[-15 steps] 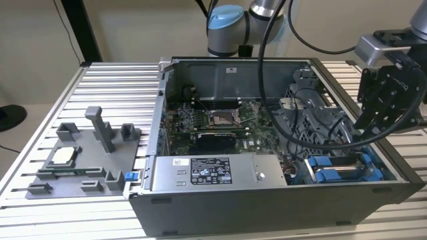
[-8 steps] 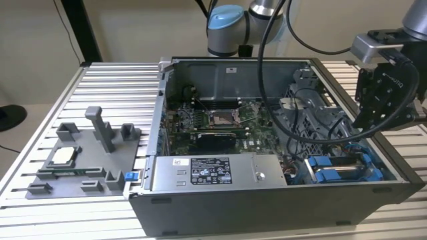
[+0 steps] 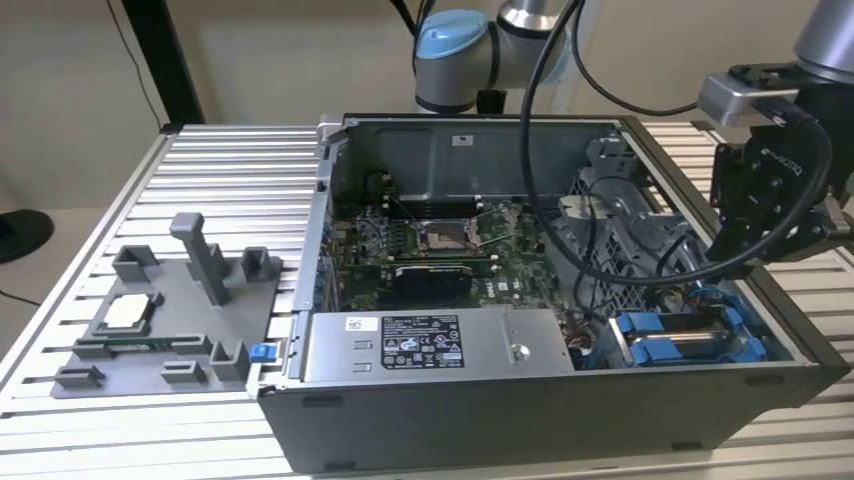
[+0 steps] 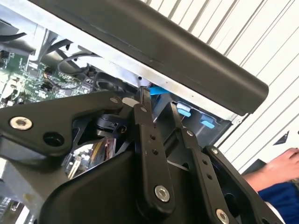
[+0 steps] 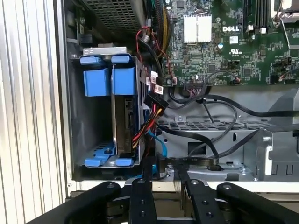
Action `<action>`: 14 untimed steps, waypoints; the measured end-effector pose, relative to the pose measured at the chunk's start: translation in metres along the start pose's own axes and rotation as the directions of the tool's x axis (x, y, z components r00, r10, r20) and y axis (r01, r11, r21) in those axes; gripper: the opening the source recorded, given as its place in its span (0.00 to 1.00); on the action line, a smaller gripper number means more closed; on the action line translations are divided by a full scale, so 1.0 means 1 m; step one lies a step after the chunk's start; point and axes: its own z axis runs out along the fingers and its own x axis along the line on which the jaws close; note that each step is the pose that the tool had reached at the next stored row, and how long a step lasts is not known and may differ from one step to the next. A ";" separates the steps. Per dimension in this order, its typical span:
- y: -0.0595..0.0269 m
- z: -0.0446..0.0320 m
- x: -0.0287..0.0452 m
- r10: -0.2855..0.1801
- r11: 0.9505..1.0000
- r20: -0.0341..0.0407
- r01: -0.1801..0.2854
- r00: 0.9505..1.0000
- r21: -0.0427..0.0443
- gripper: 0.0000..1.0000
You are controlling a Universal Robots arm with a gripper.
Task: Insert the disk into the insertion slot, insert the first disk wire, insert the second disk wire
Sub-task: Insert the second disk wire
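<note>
pincer (image 5: 163, 171) narrow, nothing btwn its tips, hanging just over case rim (image 5: 261, 185) near slot (image 5: 97, 82). disk (image 5: 120, 122) sits upright in slot, wires (image 5: 149, 105) bunched beside it. risk imo: tips snag wires, or pincer knocks rim.

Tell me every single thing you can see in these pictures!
computer case: one, dark grey, open, on the table
table: one, silver slats, under everything
motherboard: one, green, inside the case
power-supply box: one, grey, inside the case
insertion slot: one, blue rails, in a case corner
disk: one, silver with blue bracket, apparently standing in the insertion slot
cables: several, black, red and yellow, inside the case
fixture tray: one, grey, on the table at the exterior view's left
person's hand: one, blue sleeve, beside the table
robot arm: one, silver and blue, behind the case
claw: one, black, near the insertion slot
</note>
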 end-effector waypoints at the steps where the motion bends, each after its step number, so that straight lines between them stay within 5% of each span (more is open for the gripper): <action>1: 0.0000 0.0006 -0.0008 0.000 1.000 -0.006 0.000 1.000 0.000 1.00; 5: 0.0001 0.0027 -0.0024 0.001 1.000 -0.036 -0.001 0.999 0.001 1.00; 8: -0.0001 0.0028 -0.0025 0.001 1.000 -0.040 -0.001 0.999 0.000 1.00; 9: -0.0005 0.0027 -0.0025 -0.001 1.000 -0.042 0.000 0.999 -0.010 1.00; 12: -0.0010 0.0029 -0.0026 -0.005 0.998 -0.046 0.002 0.999 -0.058 1.00; 14: -0.0020 0.0034 -0.0027 -0.005 0.998 -0.045 0.002 0.999 -0.065 1.00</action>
